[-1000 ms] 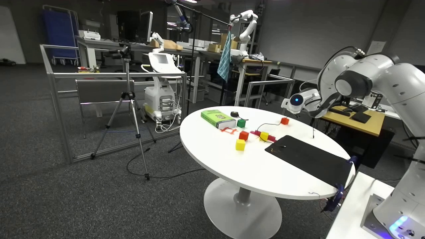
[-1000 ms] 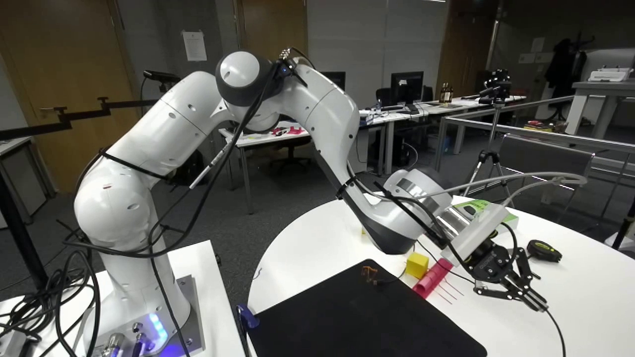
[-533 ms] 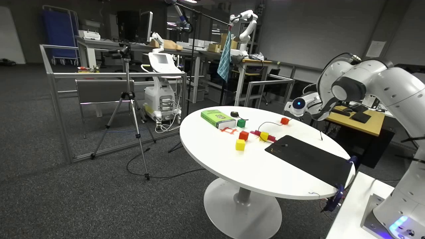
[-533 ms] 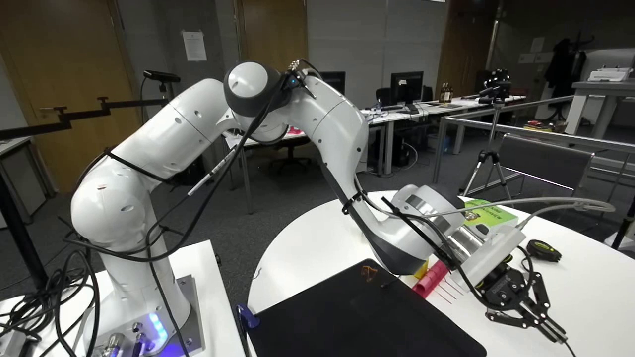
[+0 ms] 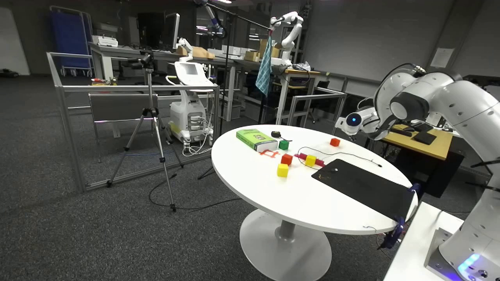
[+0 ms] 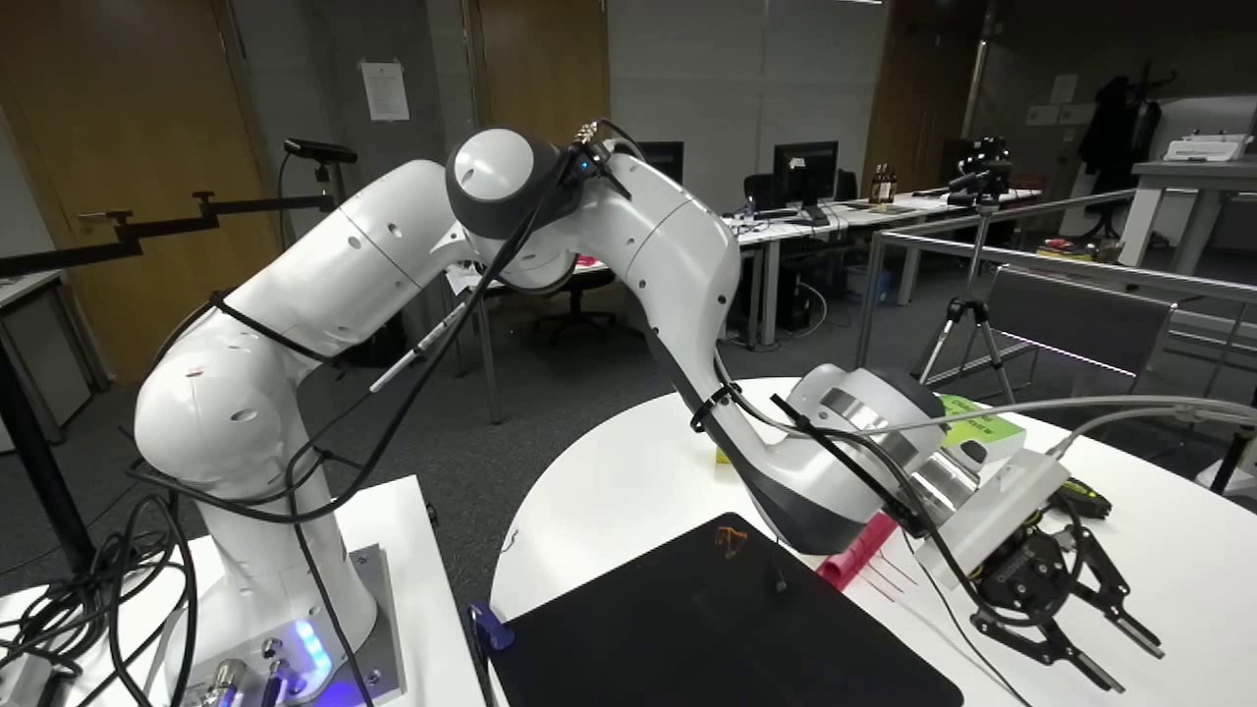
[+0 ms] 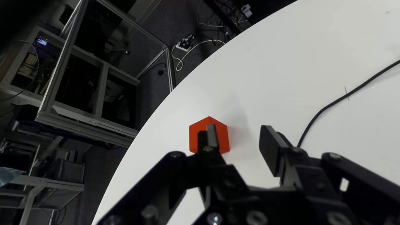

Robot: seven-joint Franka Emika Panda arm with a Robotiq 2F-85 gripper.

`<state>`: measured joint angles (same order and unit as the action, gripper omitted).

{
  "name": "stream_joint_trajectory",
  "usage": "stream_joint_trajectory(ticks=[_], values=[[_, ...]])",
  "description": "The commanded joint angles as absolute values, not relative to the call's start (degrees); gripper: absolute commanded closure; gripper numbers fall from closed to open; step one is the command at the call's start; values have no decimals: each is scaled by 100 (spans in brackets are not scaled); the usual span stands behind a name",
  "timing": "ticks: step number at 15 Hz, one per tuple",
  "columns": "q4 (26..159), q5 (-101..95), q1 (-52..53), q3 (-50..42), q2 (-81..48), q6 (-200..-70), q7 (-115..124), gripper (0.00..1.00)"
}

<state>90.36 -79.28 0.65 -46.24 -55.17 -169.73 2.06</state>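
1. above the round white table (image 5: 250, 171), close to a lone red block (image 7: 224, 137), the gripper (image 7: 240, 140) is hanging with its fingers (image 7: 269, 150) parted and gripping nothing, white surface showing between them.
2. near the gripper, the black cable (image 7: 333, 104) is lying loose on the surface, passing out of sight behind one finger in the wrist view.
3. in an exterior view, that cable is curving across the surface, one end resting near the edge and the other lying on the black mat (image 5: 363, 187), just inside its edge.
4. near the surface's edge, the lone red block is sitting partly hidden by the other finger in the wrist view, which is leaving any contact unclear.
5. near the mat's edge, a yellow block (image 5: 310, 160) is sitting just beside a pink piece (image 6: 856, 557).
6. farther from the mat, a second yellow block (image 5: 283, 170) and a second red block (image 5: 286, 159) are sitting side by side, while a green block (image 5: 284, 145) is resting near a green book (image 5: 254, 137) and a tape measure (image 5: 275, 134).
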Motion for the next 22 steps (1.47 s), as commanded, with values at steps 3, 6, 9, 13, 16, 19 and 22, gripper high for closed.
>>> stream_joint_trajectory(ticks=[3,6,9,13,16,19,22], values=[[8785,-8158,50,-4745,-5685,-17284,546,10],[9264,-7886,40,-4535,-5368,-17406,336,0],[9963,-7513,4,-4253,-4931,-17601,55,0],[11027,-6791,-287,-3629,-4072,-17527,-623,0],[11577,-6407,-1130,-2502,-3291,-17144,-1149,0],[12046,-4800,-1898,-1433,-2695,-16526,-2393,0],[11991,-3162,-2632,-361,-2272,-15405,-3306,0]])
